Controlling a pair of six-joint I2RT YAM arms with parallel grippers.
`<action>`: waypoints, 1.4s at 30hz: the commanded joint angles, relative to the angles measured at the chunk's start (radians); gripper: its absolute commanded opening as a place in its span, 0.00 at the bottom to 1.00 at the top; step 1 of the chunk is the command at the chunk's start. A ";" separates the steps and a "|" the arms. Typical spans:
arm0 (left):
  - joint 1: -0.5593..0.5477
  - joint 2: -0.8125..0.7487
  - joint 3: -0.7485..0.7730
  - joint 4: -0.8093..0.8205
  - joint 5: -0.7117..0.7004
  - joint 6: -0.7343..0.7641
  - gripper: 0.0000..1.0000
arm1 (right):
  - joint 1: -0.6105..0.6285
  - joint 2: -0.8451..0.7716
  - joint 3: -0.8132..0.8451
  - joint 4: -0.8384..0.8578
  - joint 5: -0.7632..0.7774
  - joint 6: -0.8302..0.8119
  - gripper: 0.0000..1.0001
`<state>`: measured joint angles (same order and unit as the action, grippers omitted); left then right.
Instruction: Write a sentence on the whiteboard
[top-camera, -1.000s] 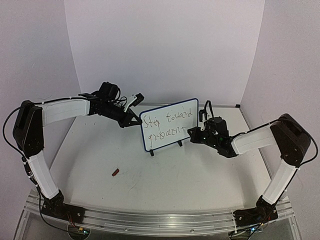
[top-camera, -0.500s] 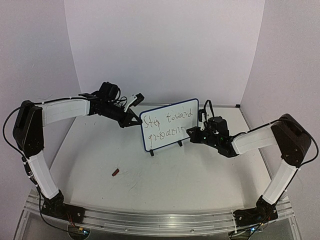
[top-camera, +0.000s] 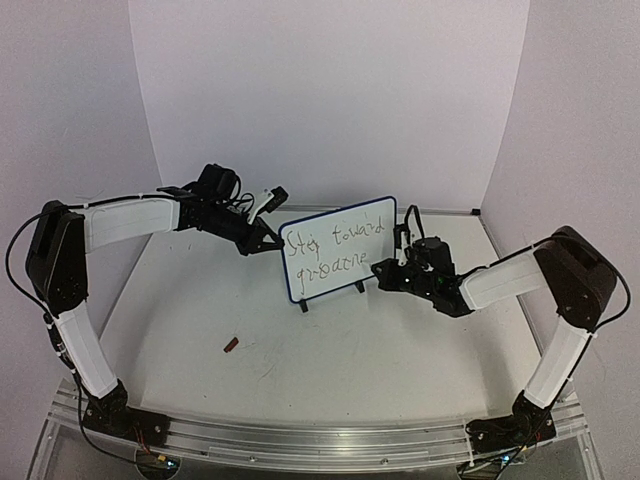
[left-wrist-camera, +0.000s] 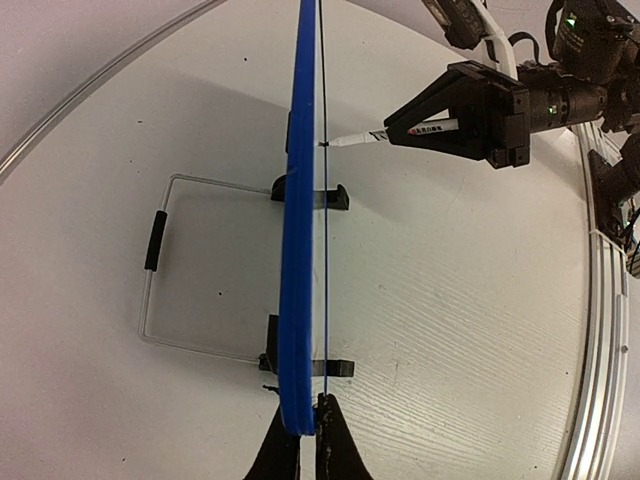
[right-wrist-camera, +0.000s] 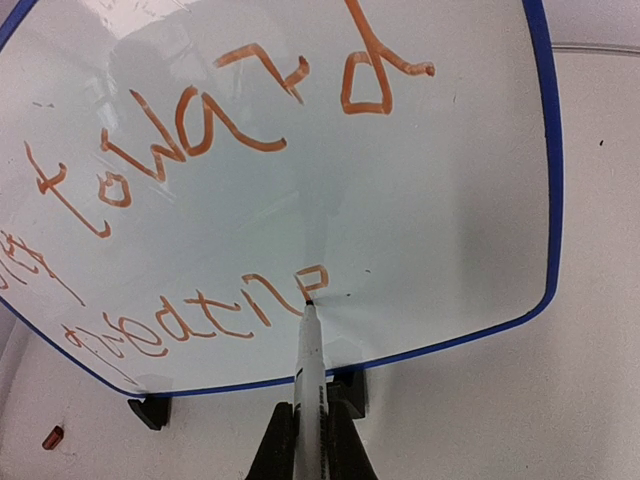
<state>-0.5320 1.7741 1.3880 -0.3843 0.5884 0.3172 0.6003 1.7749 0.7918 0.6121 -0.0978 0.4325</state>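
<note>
Whiteboard (top-camera: 338, 248) position: upright on its two black feet near the middle of the desk (top-camera: 350, 360), at 12 o'clock from the arm bases, writing face turned toward the bases.

Sentence (right-wrist-camera: 190, 140) status: two handwritten lines. The upper line ends in "toward". The lower line reads roughly "greatne", so the last word is judged unfinished.

Left claw (left-wrist-camera: 308, 440): closed on the board's 9 o'clock edge. The left wrist view shows both fingers pinching the thin blue frame edge-on.

Right claw (right-wrist-camera: 310, 445): closed around a marker (right-wrist-camera: 310, 370). It sits off the board's 4 o'clock corner. The marker tip touches the face at the end of the last written letter, with bare board left toward 3 o'clock.

Other item: a small reddish-brown object (top-camera: 232, 346) lies on the desk toward 7 o'clock from the board, well apart from it. What it is cannot be told.

Fault risks from this state (judgement):

1. Board tips or slides toward 12 o'clock. Cause: tip pressure on the face, resisted only by the feet and a narrow pinch on one edge, far from the point of contact.
2. Left grip slips. Cause: the frame is thin and smooth, and the hold covers little of it.
3. Strokes break or fade. Cause: the tip lifting off if the board flexes or yields.
4. Marker shifts in the right claw. Cause: side load on a slim round barrel during curved strokes.
5. Finished letters smear. Cause: the claw body crossing wet ink while moving toward 3 o'clock.
</note>
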 joint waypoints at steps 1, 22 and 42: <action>-0.005 0.042 -0.001 -0.100 -0.081 0.052 0.00 | -0.005 0.016 0.004 0.031 0.032 0.010 0.00; -0.004 0.042 -0.001 -0.100 -0.081 0.052 0.00 | -0.005 -0.027 -0.017 0.031 0.097 0.016 0.00; -0.005 0.047 -0.001 -0.101 -0.079 0.050 0.00 | -0.049 -0.195 -0.125 -0.016 -0.006 0.016 0.00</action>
<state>-0.5323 1.7741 1.3880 -0.3836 0.5884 0.3183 0.5718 1.5936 0.6701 0.6016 -0.0855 0.4572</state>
